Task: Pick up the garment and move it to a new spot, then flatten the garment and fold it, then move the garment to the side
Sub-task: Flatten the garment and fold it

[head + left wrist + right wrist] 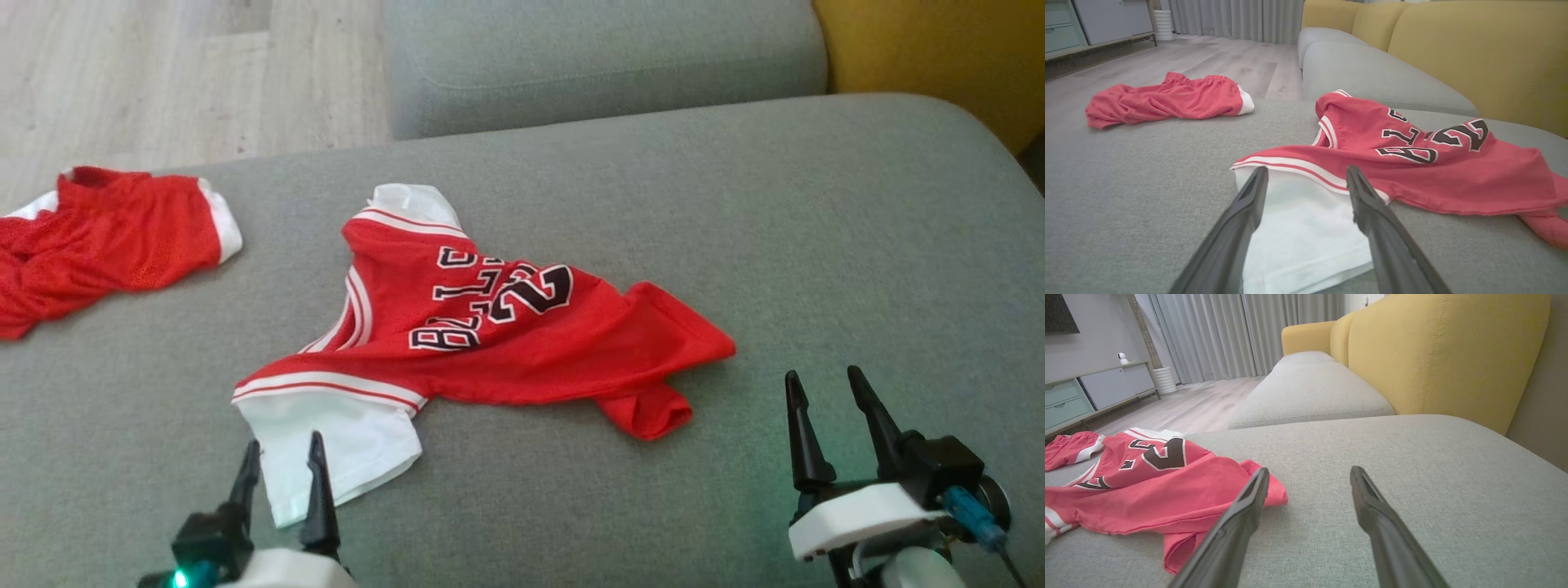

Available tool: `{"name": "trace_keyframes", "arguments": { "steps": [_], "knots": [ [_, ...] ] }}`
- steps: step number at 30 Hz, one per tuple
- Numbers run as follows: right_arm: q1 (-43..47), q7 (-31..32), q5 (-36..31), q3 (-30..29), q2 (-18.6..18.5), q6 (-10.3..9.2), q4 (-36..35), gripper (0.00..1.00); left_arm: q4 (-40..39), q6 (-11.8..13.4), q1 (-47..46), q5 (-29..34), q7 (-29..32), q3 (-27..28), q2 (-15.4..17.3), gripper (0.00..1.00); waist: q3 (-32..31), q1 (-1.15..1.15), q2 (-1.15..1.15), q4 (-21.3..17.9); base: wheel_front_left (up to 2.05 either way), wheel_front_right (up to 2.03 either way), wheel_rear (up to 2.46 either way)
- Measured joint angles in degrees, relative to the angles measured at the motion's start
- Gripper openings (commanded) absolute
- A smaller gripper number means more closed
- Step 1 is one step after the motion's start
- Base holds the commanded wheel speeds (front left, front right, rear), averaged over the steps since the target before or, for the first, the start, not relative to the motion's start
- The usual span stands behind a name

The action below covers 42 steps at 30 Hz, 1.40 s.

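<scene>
The garment [522, 343] is a red jersey with white sleeves and black lettering, lying crumpled in the middle of the grey sofa seat [816, 269]. In the left wrist view the garment [1412, 163] spreads out ahead, its white sleeve under my fingers. My left gripper [282, 457] is open above that near white sleeve, nothing between its fingers. My left gripper [1306, 175] shows the same wide gap. My right gripper [824, 384] is open over bare cushion, to the right of the garment's red hem. From the right wrist, the garment [1147, 477] lies left of my right gripper [1309, 475].
Red shorts [106, 241] with white trim lie at the seat's far left edge, near the wooden floor [163, 73]. A second grey cushion [604, 57] and the yellow backrest [939, 49] sit beyond. Bare cushion spreads to the right of the garment.
</scene>
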Motion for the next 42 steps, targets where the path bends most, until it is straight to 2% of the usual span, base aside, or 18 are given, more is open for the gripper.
{"name": "trace_keyframes", "arguments": {
  "steps": [13, 17, 24, 31, 41, 42],
  "knots": [
    [0.8, 0.0, -0.3, 0.3, 0.0, 0.00, 0.4, 1.00, 3.1, -1.2, 1.3, 0.0, -2.3, -1.6, -1.7, 1.00, -1.8, 0.00, 0.00, 2.8, 0.00, 0.00, 0.00],
    [0.5, 0.0, -5.3, 0.3, 0.0, 0.00, 2.4, 1.00, 3.2, -1.4, 1.2, 0.0, -2.8, -1.8, -1.8, 1.00, -1.3, 0.00, 0.00, 3.7, 0.00, 0.00, 0.00],
    [-5.5, 1.9, -13.5, -2.2, 0.0, 0.00, 9.9, 1.00, 3.3, -1.4, 0.5, 0.2, -2.9, -2.7, -2.0, 1.00, 0.5, 0.01, 0.00, 6.2, 0.00, 0.00, 0.00],
    [-11.2, 1.8, -17.7, -5.9, 0.0, 0.00, 15.9, 1.00, 3.3, -1.4, -1.4, 0.2, -3.3, -2.8, -2.1, 1.00, 3.4, 0.02, 0.00, 9.2, 0.00, 0.00, 0.00],
    [-16.2, 2.4, -15.0, -8.5, 0.0, 0.00, 26.1, 1.00, 4.1, -1.4, -2.3, 0.7, -3.3, -2.9, -2.1, 1.00, 6.2, 0.01, 0.00, 11.6, 0.00, 0.00, 0.00],
    [-16.4, 2.5, -14.6, -8.5, 0.0, 0.01, 26.9, 0.95, 4.1, -1.4, -2.5, 0.7, -3.3, -2.9, -2.1, 1.00, 6.3, 0.01, 0.00, 11.7, 0.00, 0.00, 0.00]
  ]
}}
